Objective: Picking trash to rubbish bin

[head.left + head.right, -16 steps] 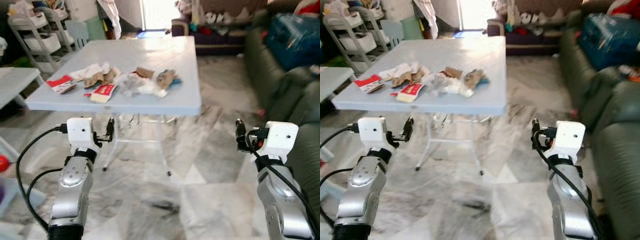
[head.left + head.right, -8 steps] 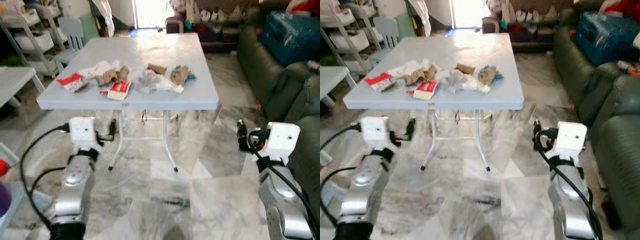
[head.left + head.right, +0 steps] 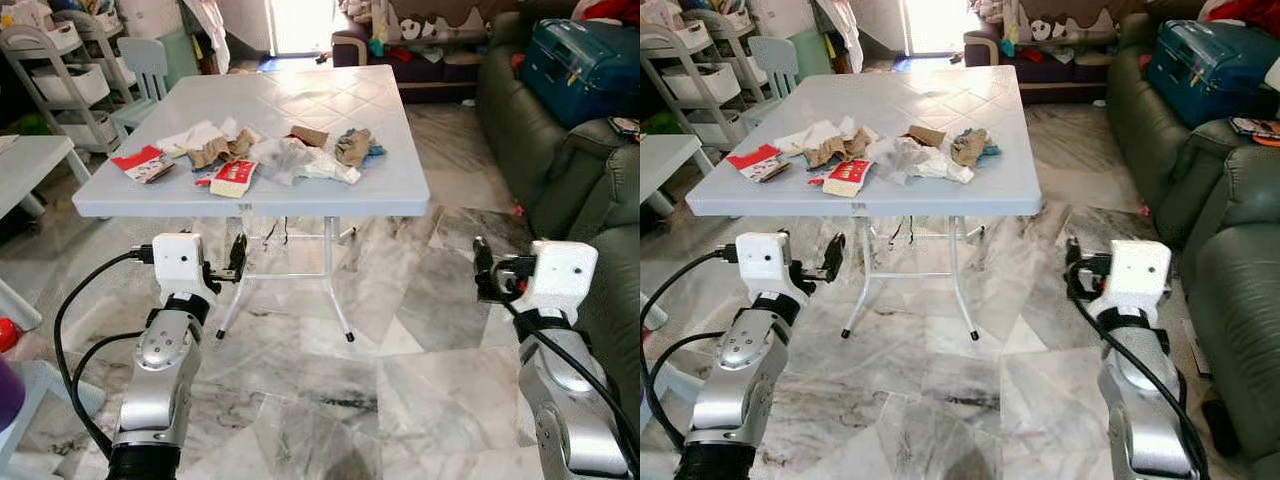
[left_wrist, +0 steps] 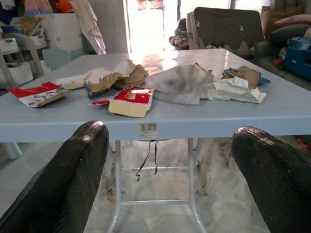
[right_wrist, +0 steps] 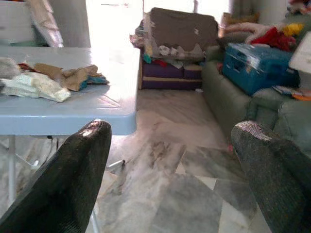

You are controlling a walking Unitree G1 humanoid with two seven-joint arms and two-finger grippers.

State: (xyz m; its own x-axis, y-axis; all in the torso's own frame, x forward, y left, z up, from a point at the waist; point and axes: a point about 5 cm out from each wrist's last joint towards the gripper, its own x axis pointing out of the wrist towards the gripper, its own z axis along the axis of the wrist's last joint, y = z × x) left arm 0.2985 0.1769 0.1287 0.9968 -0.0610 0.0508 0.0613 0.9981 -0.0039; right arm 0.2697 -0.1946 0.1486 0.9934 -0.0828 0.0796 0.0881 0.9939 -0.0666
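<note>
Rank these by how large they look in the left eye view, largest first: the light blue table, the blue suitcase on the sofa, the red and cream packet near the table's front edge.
1. light blue table
2. blue suitcase, partly cut off by the frame
3. red and cream packet

The gaps are plain, so nearness to the camera does not change the order.

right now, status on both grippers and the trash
Left gripper and right gripper open, empty, held short of the light blue plastic table. Crumpled paper and wrapper trash untouched on top. No bin seen.

You're in a lived-in home's living room: marble floor [image 3: 420, 370], dark green sofa [image 3: 560, 150] with a blue suitcase [image 3: 585, 55] on it, a pale folding table [image 3: 330, 110], white storage shelves [image 3: 70, 70], and clothes piled by the bright doorway [image 3: 300, 20]
</note>
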